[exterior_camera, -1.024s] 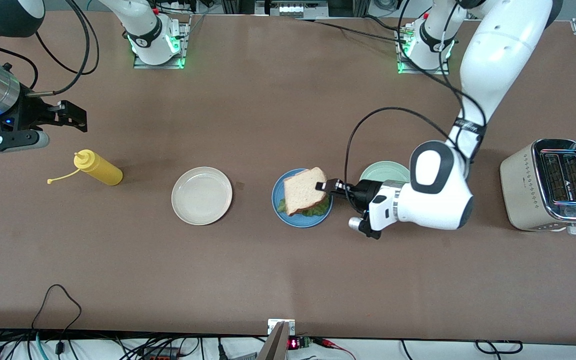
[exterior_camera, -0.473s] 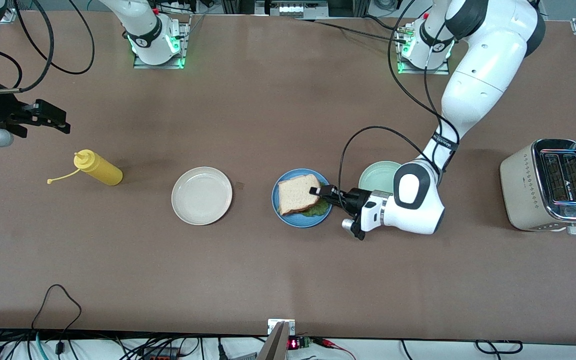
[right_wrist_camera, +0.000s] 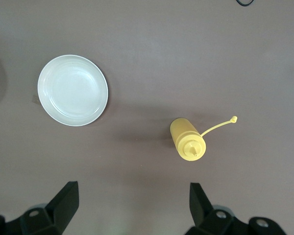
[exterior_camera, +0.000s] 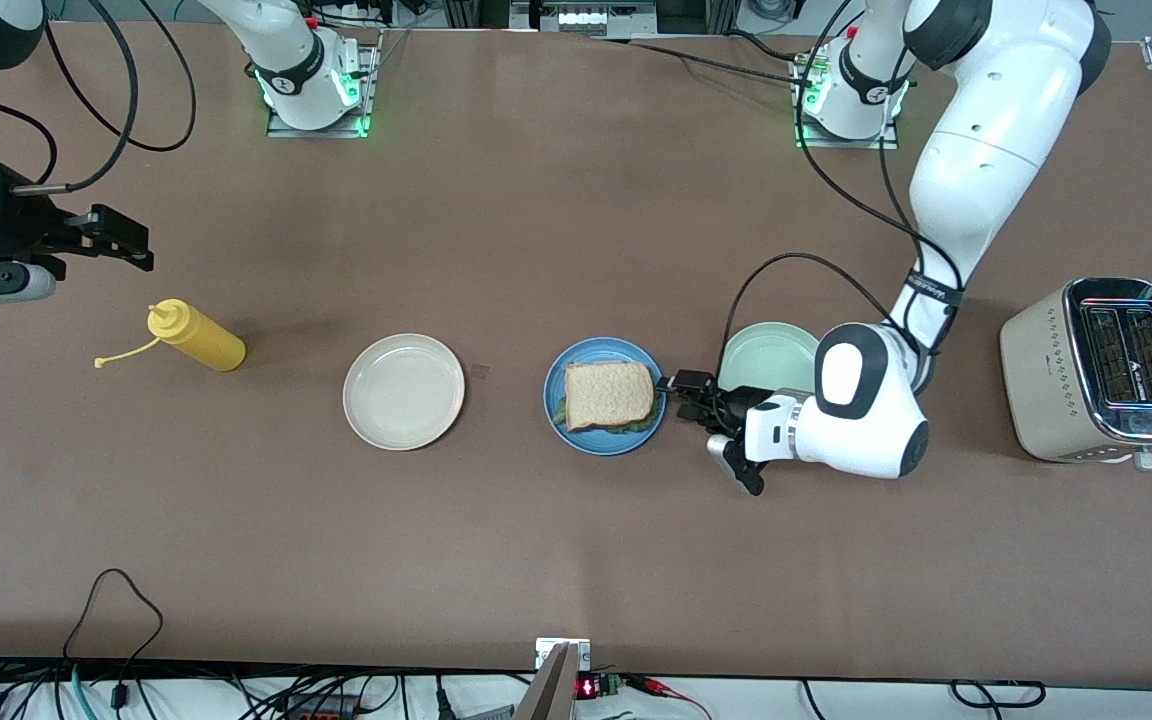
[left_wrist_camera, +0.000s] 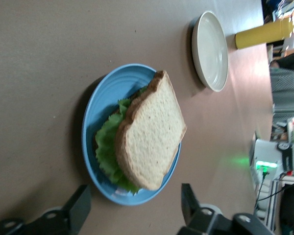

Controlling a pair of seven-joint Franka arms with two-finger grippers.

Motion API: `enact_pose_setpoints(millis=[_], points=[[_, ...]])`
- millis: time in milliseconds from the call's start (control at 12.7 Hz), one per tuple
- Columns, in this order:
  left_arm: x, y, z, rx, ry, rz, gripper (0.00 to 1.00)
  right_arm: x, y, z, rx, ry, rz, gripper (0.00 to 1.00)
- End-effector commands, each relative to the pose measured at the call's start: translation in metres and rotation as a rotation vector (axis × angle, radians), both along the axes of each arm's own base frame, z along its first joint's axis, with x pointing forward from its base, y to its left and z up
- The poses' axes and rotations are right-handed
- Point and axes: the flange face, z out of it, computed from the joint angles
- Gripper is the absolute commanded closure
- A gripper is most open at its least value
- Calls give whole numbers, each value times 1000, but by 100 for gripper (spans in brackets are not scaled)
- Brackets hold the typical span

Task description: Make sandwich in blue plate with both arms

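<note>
The sandwich [exterior_camera: 609, 395] lies flat on the blue plate [exterior_camera: 558, 372]: a slice of pale bread on top, with green lettuce [exterior_camera: 628, 428] peeking out under it. My left gripper [exterior_camera: 684, 397] is open just off the plate's rim, between it and the pale green plate, and holds nothing. In the left wrist view the sandwich [left_wrist_camera: 152, 132] and the lettuce [left_wrist_camera: 105, 147] sit on the blue plate [left_wrist_camera: 95, 112], just clear of my open left gripper [left_wrist_camera: 134, 196]. My right gripper [exterior_camera: 128, 240] hangs open and empty over the table at the right arm's end, shown as the right gripper [right_wrist_camera: 132, 193].
A beige plate [exterior_camera: 403, 391] stands beside the blue plate toward the right arm's end, then a yellow squeeze bottle [exterior_camera: 198, 338] standing on the table. A pale green plate [exterior_camera: 768, 357] is partly under the left arm. A toaster [exterior_camera: 1101, 370] stands at the left arm's end.
The left gripper lowered the top bread slice onto the lettuce, opened, and drew back off the plate. The slice now lies flat. The right gripper shifted slightly over the table.
</note>
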Motion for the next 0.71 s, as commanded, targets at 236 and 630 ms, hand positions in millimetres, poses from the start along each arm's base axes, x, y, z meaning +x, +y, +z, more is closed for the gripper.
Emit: enact_pose_setpoints(millis=[236,630], points=[[-18,56,119,450,-21,-146,0,-10,-2,-15,-14,10,-8,0],[-46,84,235,828,-55,6,0,-12,-10,-18,-10,-12,-5,0]])
